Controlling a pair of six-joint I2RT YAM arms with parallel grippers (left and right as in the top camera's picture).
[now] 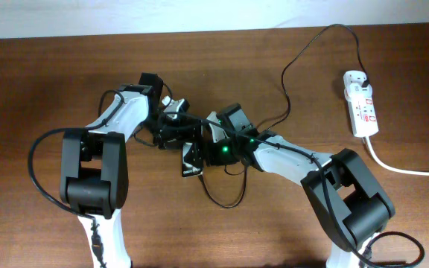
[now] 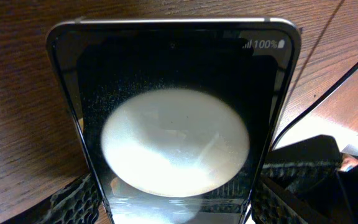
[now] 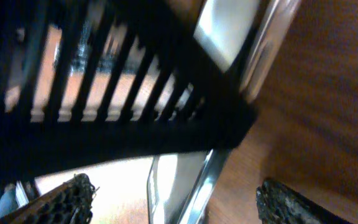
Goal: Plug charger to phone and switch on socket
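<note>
The black phone (image 1: 192,161) lies on the wooden table between both arms. In the left wrist view the phone (image 2: 173,62) fills the frame, its screen showing a big white reflection and "100%". My left gripper (image 1: 176,138) (image 2: 179,208) is shut on the phone's two long edges. My right gripper (image 1: 208,149) (image 3: 179,202) is open, with the phone's metal edge (image 3: 194,186) between its spread fingers. The charger cable (image 1: 296,59) runs from its black plug (image 1: 365,77) in the white socket strip (image 1: 361,104) to the middle of the table. Its connector tip is hidden.
The cable loops on the table in front of the phone (image 1: 226,197) and shows beside it in the left wrist view (image 2: 328,93). The socket's thick white cord (image 1: 408,170) runs off to the right. A dark slatted shape (image 3: 104,124) blocks most of the right wrist view.
</note>
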